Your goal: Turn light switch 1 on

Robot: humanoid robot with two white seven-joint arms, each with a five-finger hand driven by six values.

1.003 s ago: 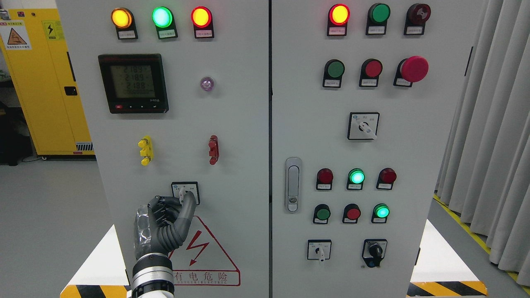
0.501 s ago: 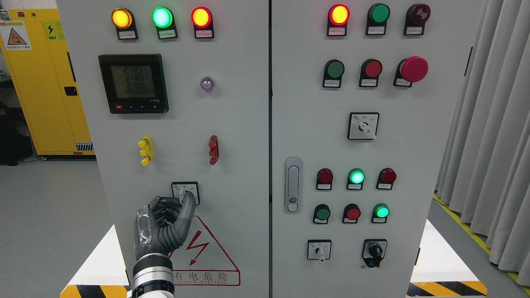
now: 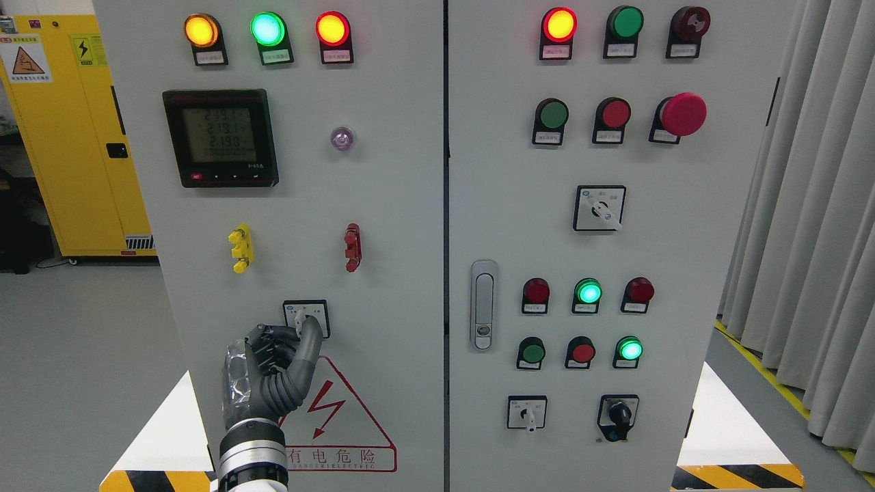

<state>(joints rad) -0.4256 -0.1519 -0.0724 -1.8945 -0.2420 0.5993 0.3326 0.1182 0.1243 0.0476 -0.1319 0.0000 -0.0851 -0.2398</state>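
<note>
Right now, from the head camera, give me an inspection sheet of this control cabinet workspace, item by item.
Surface: grey cabinet with two door panels, upright, facing the camera.
Job's things: small rotary switch low on the left door, knob partly hidden by the hand.
Clutter: nothing seen.
Hands: left hand raised at the rotary switch, fingers curled at its knob; a firm grasp cannot be confirmed. Right hand not in view.
Cables: nothing seen.
Surroundings: lit meter display; three lit lamps above it; red mushroom button on the right door; door handle; yellow cabinet at left; grey curtain at right.
</note>
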